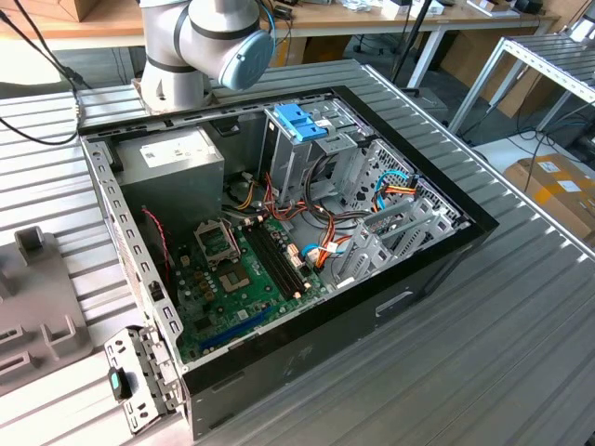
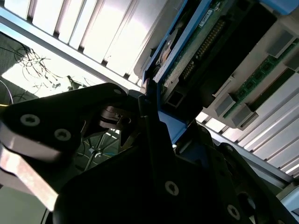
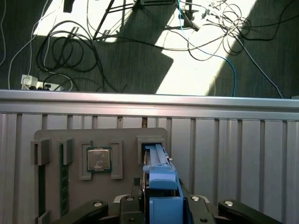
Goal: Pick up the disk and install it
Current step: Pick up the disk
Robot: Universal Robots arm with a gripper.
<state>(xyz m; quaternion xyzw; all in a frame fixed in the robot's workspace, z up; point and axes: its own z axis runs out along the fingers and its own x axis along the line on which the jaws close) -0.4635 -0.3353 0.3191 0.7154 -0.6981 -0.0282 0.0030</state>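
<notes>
Your claw is clenched on the disk in the first wrist view. That is 1 drive, its blue rail facing the claw, standing on edge in a slot of 1 grey fixture plate on the bench, near 1 processor chip. In the second wrist view you see 2 black fingers meeting at that rail. In the exterior view, 1 open computer case lies on the bench, with 1 blue-topped cage inside.
</notes>
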